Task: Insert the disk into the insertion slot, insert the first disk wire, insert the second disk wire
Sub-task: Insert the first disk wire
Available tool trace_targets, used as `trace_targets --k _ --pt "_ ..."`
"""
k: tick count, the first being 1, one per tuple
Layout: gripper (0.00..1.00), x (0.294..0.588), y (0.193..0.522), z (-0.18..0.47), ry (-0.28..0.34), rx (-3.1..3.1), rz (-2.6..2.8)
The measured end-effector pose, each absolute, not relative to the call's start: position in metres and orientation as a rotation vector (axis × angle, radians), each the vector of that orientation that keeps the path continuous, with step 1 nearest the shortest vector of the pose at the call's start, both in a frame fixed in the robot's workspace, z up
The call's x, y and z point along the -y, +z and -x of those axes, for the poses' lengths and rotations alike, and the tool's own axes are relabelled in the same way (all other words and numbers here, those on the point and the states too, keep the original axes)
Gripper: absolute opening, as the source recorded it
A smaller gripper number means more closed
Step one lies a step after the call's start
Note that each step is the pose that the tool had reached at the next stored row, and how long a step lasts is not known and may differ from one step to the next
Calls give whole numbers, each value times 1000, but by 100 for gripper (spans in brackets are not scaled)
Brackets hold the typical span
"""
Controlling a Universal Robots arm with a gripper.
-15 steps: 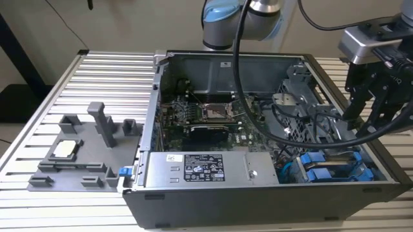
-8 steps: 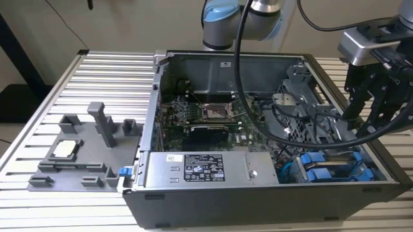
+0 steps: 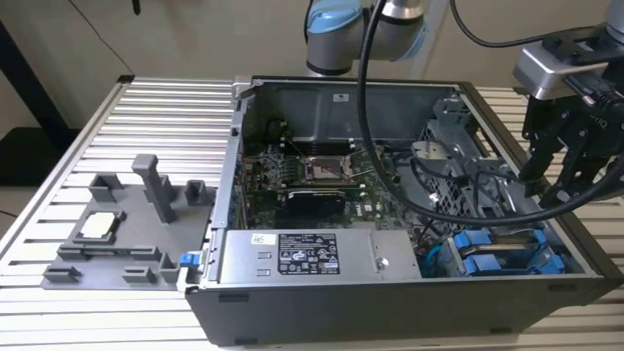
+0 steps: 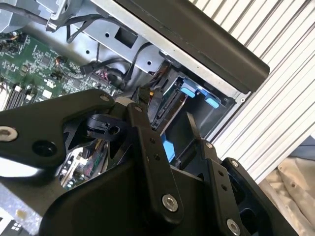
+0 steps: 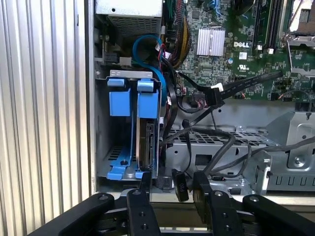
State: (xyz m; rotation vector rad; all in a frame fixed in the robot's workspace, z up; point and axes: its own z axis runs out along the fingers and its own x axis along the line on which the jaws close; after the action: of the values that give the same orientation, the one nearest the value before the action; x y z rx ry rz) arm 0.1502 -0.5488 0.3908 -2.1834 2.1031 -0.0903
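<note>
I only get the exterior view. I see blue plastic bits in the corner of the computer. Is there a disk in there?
Observer: Yes. In the first wrist view the disk stands on edge in a blue carrier inside the insertion slot.
Operator: Is the other blue one full too?
Observer: It looks empty; the second carrier is just a bare frame.
Operator: Is the gripper holding something?
Observer: No. In the first wrist view the gripper is open, with a black cable connector close by.
</note>
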Motion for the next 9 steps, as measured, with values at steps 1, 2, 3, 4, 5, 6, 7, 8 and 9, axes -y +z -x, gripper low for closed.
trace_targets --k 1,2,3,4,5,6,7,8,9 --pt "47 549 391 -150 -90 -2103 2184" --pt "45 549 391 -150 -91 -2103 2184" --pt "38 549 391 -150 -90 -2103 2184" --pt "38 549 391 -150 -90 -2103 2183" --pt "32 549 391 -150 -90 -2103 2183" --pt "26 549 391 -150 -90 -2103 2184" --pt "26 548 391 -150 -91 -2103 2184" --pt "20 548 391 -150 -90 -2103 2183" --pt "20 548 391 -150 -90 -2103 2183"
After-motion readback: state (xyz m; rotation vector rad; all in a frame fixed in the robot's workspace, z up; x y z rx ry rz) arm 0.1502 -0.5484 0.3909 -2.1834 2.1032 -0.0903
